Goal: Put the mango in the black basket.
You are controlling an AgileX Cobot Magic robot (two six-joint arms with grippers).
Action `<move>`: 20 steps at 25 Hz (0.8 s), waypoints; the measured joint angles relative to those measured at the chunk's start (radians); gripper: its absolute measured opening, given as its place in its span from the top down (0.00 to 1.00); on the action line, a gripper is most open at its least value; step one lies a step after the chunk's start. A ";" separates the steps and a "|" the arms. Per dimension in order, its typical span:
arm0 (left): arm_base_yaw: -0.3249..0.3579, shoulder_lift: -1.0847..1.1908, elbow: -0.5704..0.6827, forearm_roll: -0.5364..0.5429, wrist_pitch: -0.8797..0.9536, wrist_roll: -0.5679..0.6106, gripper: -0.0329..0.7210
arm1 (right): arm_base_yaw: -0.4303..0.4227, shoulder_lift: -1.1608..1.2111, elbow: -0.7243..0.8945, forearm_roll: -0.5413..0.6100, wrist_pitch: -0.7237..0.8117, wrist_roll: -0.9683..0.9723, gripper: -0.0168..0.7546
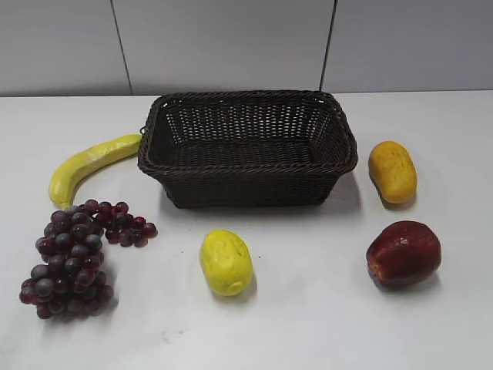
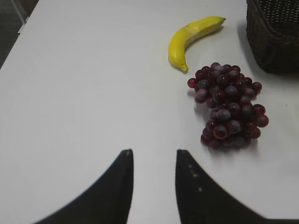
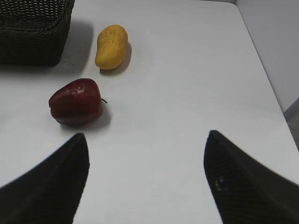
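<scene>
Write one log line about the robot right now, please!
stage: start | mango: on table, right of black basket | right gripper: open, empty | left gripper: open

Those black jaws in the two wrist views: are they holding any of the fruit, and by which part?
Nothing is held. The left gripper and right gripper are both open over bare white table.

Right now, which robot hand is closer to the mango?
Right. The right gripper has the mango ahead of it, past the apple. The left gripper faces the grapes, mango unseen.
</scene>
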 joint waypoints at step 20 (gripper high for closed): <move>0.000 0.000 0.000 0.000 0.000 0.000 0.65 | 0.000 0.014 -0.016 -0.001 -0.059 0.011 0.21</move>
